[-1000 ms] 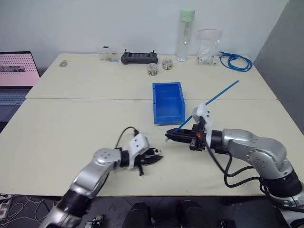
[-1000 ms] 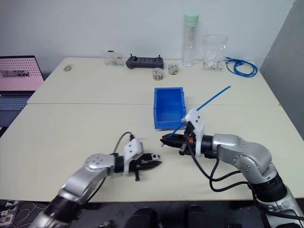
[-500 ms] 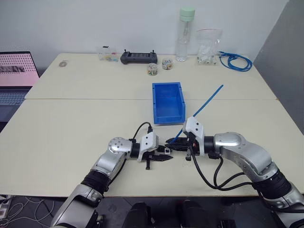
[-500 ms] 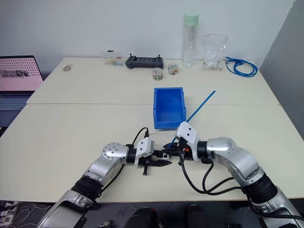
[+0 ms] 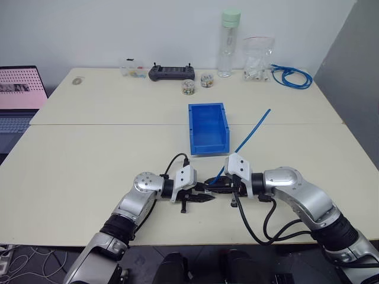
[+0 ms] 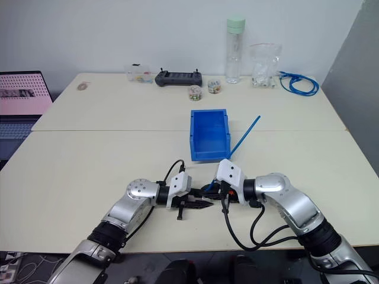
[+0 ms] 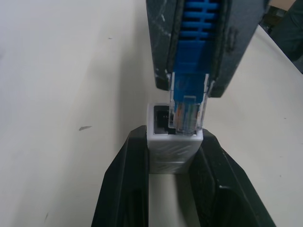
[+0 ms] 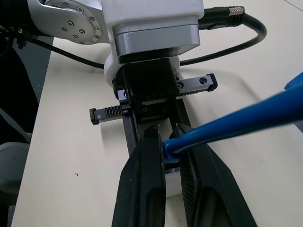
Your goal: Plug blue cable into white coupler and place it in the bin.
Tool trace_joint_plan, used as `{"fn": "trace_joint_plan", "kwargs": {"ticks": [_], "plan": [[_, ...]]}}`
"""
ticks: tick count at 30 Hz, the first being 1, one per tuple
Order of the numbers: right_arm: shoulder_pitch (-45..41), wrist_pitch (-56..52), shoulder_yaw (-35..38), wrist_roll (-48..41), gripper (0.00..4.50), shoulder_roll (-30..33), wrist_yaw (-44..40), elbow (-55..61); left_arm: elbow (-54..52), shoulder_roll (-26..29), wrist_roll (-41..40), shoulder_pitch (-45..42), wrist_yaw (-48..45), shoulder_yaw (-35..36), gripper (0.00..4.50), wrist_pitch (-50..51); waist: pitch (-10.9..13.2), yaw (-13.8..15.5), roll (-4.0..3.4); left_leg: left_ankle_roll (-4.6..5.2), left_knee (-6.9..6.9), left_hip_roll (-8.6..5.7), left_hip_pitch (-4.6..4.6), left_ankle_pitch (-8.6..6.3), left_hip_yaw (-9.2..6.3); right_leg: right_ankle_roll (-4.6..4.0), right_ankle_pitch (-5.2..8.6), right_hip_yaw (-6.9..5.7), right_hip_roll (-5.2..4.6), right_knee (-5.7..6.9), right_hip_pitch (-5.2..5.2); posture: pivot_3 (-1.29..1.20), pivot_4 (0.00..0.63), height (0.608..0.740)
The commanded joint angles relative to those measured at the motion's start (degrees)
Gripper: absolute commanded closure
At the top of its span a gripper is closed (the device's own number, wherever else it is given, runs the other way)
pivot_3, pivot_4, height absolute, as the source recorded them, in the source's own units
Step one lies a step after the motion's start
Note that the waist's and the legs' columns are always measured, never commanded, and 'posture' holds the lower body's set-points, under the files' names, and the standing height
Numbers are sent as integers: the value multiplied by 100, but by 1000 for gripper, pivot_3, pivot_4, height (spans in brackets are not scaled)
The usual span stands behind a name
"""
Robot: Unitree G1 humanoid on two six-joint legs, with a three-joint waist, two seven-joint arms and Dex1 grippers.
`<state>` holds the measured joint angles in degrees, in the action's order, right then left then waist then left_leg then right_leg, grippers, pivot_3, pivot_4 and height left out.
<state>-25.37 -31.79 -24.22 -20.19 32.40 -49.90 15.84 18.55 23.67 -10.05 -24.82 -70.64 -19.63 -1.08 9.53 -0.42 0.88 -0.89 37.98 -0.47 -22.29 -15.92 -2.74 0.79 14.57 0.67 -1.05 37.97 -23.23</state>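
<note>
Left wrist view: the clear plug of the blue cable (image 7: 189,116) sits at the dark opening of the white coupler (image 7: 173,142), its tip just entering but not seated. The left gripper (image 7: 173,189) is clamped on the coupler; the right gripper (image 8: 171,156) is closed on the cable's boot just behind the plug, the cable's free end rising far and right. A second ago the two grippers were already close together; they are now tip to tip, just near of the bin (image 5: 208,126). So the mating step looks under way; a straight push probably remains, then the drop into the bin.
</note>
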Motion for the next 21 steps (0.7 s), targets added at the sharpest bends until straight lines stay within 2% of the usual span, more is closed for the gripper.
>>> {"fn": "trace_joint_plan", "kwargs": {"ticks": [1,10,21], "plan": [[-44,-145,-140,251,4338,-19,-80,-227,-428,47,44,169,-188,-212,3699,331,0,-5,0,0,0,0,1,0,0,0,0,0,0,1,1,0,150,740],[-269,-81,-305,540,4338,198,-613,-389,-466,19,361,4,166,-154,3699,459,-4,2,1,0,-1,-1,24,0,3,25,15,2,0,2,17,0,150,740],[-402,-178,-143,514,4338,236,-772,-467,-403,132,528,63,133,-126,3699,361,-6,5,0,0,0,-1,26,0,3,20,12,7,-1,4,18,0,150,740]]}}
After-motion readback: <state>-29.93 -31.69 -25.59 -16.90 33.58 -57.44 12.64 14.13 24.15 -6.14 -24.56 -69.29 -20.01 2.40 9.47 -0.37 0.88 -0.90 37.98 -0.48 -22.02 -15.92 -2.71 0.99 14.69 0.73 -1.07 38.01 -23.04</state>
